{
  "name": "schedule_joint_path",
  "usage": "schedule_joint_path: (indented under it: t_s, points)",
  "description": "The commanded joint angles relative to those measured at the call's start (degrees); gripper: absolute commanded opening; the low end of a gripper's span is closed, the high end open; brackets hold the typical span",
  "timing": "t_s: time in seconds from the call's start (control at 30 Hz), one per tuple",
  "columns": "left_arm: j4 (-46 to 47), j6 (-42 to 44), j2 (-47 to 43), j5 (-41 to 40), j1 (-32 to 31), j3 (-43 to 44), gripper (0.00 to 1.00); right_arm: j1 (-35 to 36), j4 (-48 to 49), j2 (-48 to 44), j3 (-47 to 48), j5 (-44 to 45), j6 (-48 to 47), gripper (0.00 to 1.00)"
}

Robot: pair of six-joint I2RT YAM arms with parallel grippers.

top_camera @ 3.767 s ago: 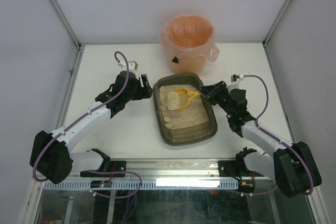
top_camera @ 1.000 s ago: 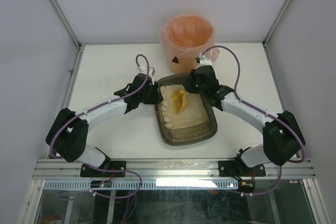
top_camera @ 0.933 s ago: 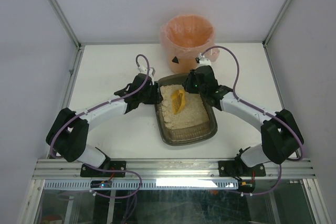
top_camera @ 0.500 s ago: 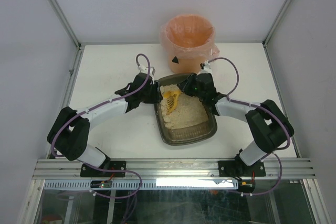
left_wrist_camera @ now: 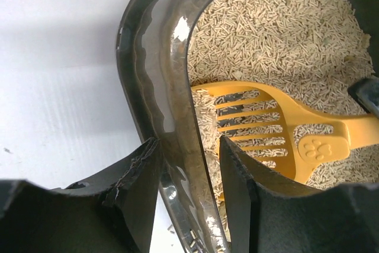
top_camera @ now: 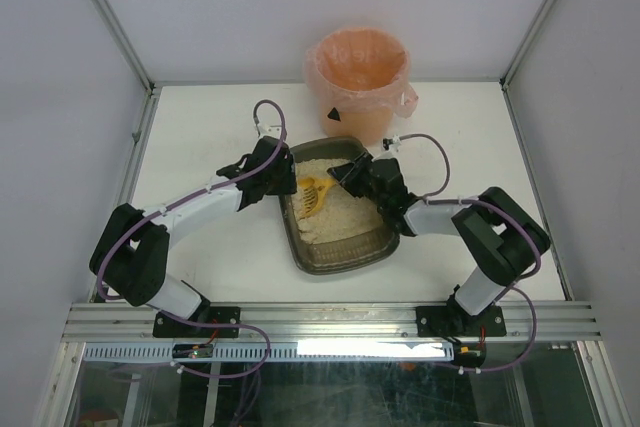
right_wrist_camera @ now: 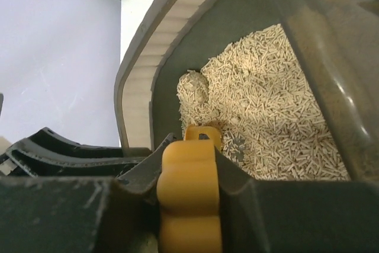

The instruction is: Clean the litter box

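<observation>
One shallow, dark grey-brown translucent plastic litter box (top_camera: 338, 266), rectangular with rounded corners, sits at the middle of the overhead view on the white table (top_camera: 215, 257), slightly askew to the table's edges. Beige pellet litter (top_camera: 345, 219) covers its floor. A yellow slotted plastic scoop (top_camera: 311, 195) lies low in the tray's upper-left part, its blade among the pellets close to the left wall, with some pellets resting on the slots.

The left claw (top_camera: 277, 178) is partly closed on the tray's upper-left wall, one finger outside and one inside, pinching the plastic. This looks meant to brace the light tray so the scoop's push does not slide it. The right claw (top_camera: 352, 175) is clamped tight on the scoop's handle, reaching in from the tray's upper right and holding the tool at a shallow slant, probably so the blade can run under the litter. In the right wrist view a rounded, pellet-coated lump (right_wrist_camera: 193, 90) lies ahead of the handle near the curved wall; it appears to be the waste to lift out.

At the upper centre, just beyond the tray, stands a round bin with a pink plastic liner (top_camera: 358, 82), mouth open, likely set close so a loaded scoop has a short carry.
</observation>
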Motion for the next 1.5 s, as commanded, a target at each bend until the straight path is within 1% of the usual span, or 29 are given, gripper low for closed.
schedule_joint_path:
  t_s: [0.0,0.27,0.53,0.63,0.8,1.17,1.3,1.47]
  points:
    - [0.7,1.1,-0.9,-1.2,0.9,2.0,0.44,4.9,-0.3,-0.3,-2.4,-4.8,7.0,0.0]
    - [0.5,1.4,-1.7,-0.8,1.2,2.0,0.44,4.5,-5.1,-7.9,-3.8,0.9,4.9,0.0]
    - [0.5,1.3,-2.3,-0.7,1.2,1.4,0.44,1.9,-5.2,-11.9,-6.4,1.4,4.4,0.0]
    - [0.5,1.4,-2.4,-0.5,1.3,1.4,0.44,1.1,-3.5,-12.5,-7.7,0.9,4.3,0.0]
    - [0.5,1.4,-2.5,-0.4,1.2,1.6,0.44,-0.5,1.8,-13.6,-10.7,-1.0,3.4,0.0]
    - [0.5,1.4,-2.8,0.0,1.2,2.0,0.44,-3.6,5.8,-17.6,-14.2,-2.8,0.1,0.0]
    - [0.5,1.2,-2.7,0.1,1.2,1.8,0.44,-4.4,4.1,-18.2,-13.7,-3.1,-1.5,0.0]
    - [0.5,1.3,-3.0,0.4,1.2,2.0,0.44,-5.2,-1.5,-22.4,-12.0,-1.1,-6.8,0.0]
